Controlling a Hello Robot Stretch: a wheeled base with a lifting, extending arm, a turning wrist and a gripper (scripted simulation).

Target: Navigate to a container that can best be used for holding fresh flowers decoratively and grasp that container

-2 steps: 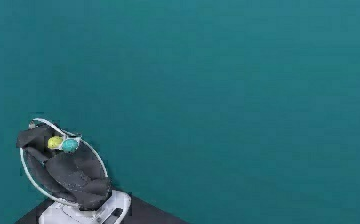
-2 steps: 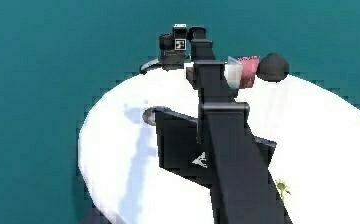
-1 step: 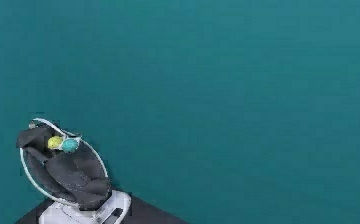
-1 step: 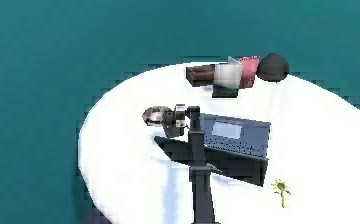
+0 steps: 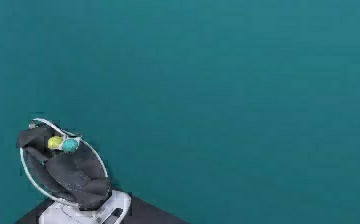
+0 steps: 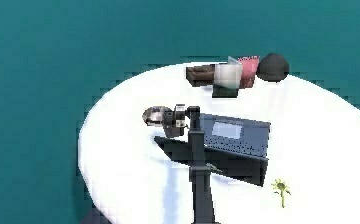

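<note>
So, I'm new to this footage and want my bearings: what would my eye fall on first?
A white round table against teal dominates the arm side view, with a dark laptop near its middle and, at its far edge, a doll lying down, with brown legs, white and pink clothes and a dark round head. In the forward view's lower left sits a grey seat with a white hoop.

White table (image 6: 118, 150), dark grey laptop (image 6: 233, 135)

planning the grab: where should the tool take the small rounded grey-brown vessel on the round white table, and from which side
Small rounded grey-brown vessel: probably take it across its bulging middle, since no handle shows. Come from the arm side view's right, where the tool is near it.
</note>
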